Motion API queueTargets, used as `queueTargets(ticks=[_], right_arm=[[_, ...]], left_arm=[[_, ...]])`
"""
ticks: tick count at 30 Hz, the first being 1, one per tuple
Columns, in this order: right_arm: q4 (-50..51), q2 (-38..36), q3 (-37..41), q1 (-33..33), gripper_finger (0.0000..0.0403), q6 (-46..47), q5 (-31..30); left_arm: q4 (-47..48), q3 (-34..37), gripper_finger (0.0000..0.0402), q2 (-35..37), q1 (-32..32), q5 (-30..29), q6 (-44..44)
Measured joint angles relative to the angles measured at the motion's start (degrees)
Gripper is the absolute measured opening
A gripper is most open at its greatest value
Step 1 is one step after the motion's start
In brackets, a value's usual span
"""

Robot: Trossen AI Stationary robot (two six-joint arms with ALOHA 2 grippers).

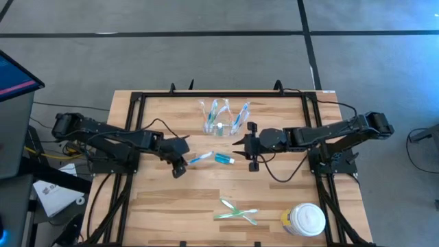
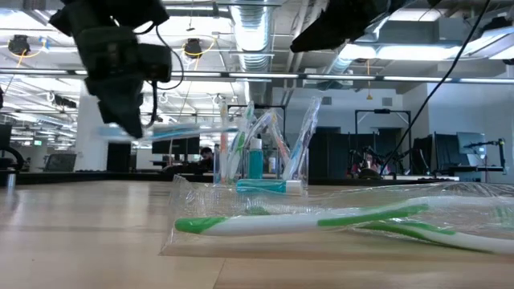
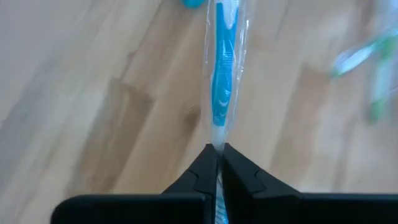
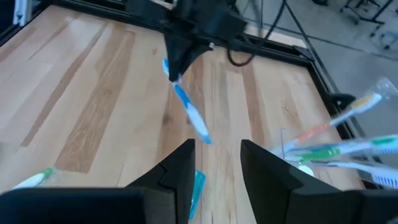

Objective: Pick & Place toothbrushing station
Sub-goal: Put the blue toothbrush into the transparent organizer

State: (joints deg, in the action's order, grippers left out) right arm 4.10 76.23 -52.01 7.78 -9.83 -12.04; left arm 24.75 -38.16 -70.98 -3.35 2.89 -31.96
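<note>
Above the wooden table's [image 1: 171, 206] middle, the left gripper [image 3: 217, 155] pinches a thin blue wrapped toothbrush [image 3: 222, 68] by its neck, lifted clear, likely bound for the clear plastic holder [image 1: 221, 118] nearby. The right gripper [image 4: 216, 163] hovers spread over the small teal tube [image 1: 224, 159].

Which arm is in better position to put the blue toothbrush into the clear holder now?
Probably the left: the left gripper is shut on the blue toothbrush, lifted off the table. The right gripper is open and empty, beside the clear holder.
</note>
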Motion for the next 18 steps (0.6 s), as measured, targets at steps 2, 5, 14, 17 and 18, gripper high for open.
queueTargets(ticks=[2,5,14,17,18], right_arm=[[0.0,0.0,0.0,0.8,0.0118,-1.2,0.0],[0.0,0.0,0.0,1.8,0.0118,-2.5,0.0],[-1.0,0.0,0.0,5.2,0.0118,-6.7,-1.9],[-3.5,0.0,0.0,6.4,0.0118,-7.6,-2.2],[-4.2,0.0,-0.1,6.9,0.0118,-8.3,-2.3]], left_arm=[[-2.7,-0.1,0.0002,0.0,1.1,2.7,-1.5],[-6.6,-0.1,0.0002,0.0,2.5,6.4,-4.4],[-15.2,-0.1,0.0001,0.0,5.0,15.6,-7.9],[-16.0,-0.1,0.0001,0.0,5.4,16.2,-9.6],[-16.0,-0.1,0.0001,0.0,5.6,16.3,-10.2]])
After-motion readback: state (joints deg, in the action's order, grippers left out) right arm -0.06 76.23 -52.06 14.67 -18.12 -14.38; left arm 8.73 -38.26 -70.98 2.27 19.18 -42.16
